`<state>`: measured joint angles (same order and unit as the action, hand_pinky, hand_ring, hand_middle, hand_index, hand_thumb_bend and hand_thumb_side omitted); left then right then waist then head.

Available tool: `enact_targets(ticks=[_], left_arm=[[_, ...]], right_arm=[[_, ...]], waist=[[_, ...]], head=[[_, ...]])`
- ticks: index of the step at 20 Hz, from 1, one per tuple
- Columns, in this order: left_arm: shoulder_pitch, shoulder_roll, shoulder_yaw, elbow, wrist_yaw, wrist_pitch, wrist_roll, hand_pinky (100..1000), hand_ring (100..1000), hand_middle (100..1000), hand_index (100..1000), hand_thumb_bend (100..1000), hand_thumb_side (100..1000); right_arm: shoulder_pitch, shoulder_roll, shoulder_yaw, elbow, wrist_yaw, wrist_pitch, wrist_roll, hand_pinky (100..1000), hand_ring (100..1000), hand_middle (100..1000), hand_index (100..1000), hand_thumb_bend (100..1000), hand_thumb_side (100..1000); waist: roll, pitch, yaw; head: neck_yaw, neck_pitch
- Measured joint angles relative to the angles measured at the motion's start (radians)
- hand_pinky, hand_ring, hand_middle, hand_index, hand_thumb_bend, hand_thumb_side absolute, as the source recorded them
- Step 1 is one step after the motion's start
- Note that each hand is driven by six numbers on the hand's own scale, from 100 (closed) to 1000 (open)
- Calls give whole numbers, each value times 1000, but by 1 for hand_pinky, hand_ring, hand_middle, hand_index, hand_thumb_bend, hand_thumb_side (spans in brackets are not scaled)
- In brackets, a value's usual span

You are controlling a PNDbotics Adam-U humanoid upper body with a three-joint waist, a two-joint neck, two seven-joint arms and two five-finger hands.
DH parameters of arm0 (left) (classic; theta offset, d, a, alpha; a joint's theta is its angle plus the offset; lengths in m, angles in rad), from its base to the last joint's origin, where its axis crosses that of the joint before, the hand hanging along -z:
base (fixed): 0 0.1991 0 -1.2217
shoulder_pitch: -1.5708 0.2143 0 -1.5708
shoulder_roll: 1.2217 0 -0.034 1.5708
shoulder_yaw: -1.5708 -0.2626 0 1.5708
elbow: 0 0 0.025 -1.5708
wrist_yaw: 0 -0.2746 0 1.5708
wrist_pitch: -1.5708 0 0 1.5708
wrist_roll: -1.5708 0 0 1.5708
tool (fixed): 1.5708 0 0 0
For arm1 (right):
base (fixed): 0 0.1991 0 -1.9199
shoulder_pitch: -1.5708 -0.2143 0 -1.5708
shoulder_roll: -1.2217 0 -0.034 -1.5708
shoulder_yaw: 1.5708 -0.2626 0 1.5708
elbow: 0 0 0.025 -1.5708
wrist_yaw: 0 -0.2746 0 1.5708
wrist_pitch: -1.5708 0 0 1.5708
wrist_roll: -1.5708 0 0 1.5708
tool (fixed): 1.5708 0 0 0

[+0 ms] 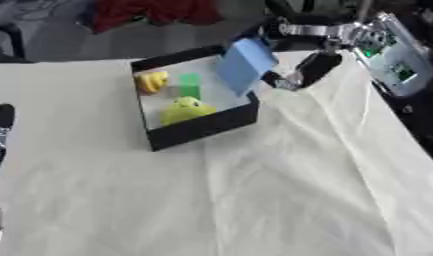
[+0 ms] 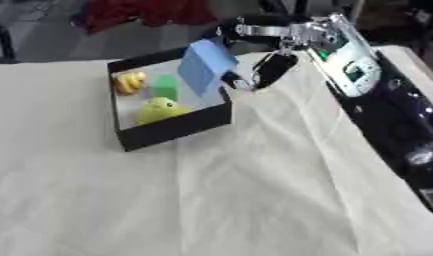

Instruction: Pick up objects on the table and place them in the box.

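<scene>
**Blue block over the box's right wall, ready to drop in**

While the blue block (image 1: 245, 64) hangs tilted above the right wall of the box (image 1: 202, 129), the step in hand is, by my judgement, the release into the box. To do it well, the block should first travel a little further left, so that its whole body sits over the open floor and not over the rim; as it is, its lower corner seems to hang just above that right wall, and a drop from here could catch the edge and tip the block out onto the cloth. A lower release would also keep it from bouncing onto the things already inside.

Inside the box lie a yellow duck (image 1: 186, 110) near the front wall, a green block (image 1: 191, 84) behind it, and a yellow and orange toy (image 1: 151, 81) at the back left.

Holding the blue block is the right hand (image 2: 265, 70), which comes in from the upper right with its fingers curled round the block's right side; the forearm slants up from the right edge and the wrist bends toward the box. At the left edge, the left hand (image 1: 1, 130) shows only as a dark sliver resting idle, and I cannot tell whether it is open or closed.

Everything stands on a table covered with a pale cloth (image 1: 281, 190).
</scene>
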<state>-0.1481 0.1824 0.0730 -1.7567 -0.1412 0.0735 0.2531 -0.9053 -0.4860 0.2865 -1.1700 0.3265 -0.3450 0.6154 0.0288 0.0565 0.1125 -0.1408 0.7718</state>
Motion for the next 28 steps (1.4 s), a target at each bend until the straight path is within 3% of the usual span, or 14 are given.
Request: enact_targets(ticks=[6, 7, 9, 11, 12, 13, 14, 21, 28], left_arm=[[-15, -9, -13, 0, 1, -3, -14, 664, 573, 591, 808, 792, 686], [-17, -9, -13, 0, 1, -3, -15, 664, 572, 591, 808, 792, 686], [-19, -12, -14, 0, 1, -3, -16, 664, 572, 591, 808, 792, 687], [-20, -17, -14, 0, 1, -5, -17, 664, 572, 591, 808, 791, 688], [-20, -17, -14, 0, 1, -5, -17, 664, 572, 590, 808, 791, 688], [-20, -17, -15, 0, 1, -5, -17, 664, 572, 590, 808, 791, 688], [-20, -17, -16, 0, 1, -5, -17, 664, 572, 590, 808, 792, 688], [-21, -17, -19, 0, 1, -5, -17, 664, 571, 590, 808, 791, 690], [-21, -17, -19, 0, 1, -5, -17, 663, 570, 589, 808, 793, 690]], right_arm=[[-41, 82, -56, 232, 192, -24, -162, 828, 700, 601, 886, 100, 100], [-42, 91, -64, 258, 216, -24, -190, 828, 706, 650, 913, 100, 151], [-44, 104, -77, 299, 252, -23, -248, 830, 720, 716, 934, 100, 404], [-44, 114, -83, 326, 280, -18, -307, 832, 731, 749, 945, 100, 586], [-44, 117, -83, 336, 291, -15, -332, 833, 733, 753, 946, 100, 601], [-44, 122, -83, 345, 301, -13, -352, 839, 746, 793, 959, 100, 711], [-44, 126, -83, 353, 308, -10, -368, 840, 750, 811, 962, 100, 754], [-35, 139, -82, 370, 305, -25, -421, 876, 806, 920, 995, 100, 903], [-35, 139, -54, 312, 241, -70, -388, 929, 872, 985, 1000, 100, 897]], waist=[[0, 1, 35], [0, 1, 37], [0, 1, 38], [0, 1, 39], [0, 1, 40], [0, 1, 41], [0, 1, 42], [0, 1, 42], [0, 1, 40]], head=[[-25, 0], [-28, 0], [-29, 0], [-30, 0], [-30, 0], [-29, 0], [-29, 0], [-28, 0], [-27, 0]])
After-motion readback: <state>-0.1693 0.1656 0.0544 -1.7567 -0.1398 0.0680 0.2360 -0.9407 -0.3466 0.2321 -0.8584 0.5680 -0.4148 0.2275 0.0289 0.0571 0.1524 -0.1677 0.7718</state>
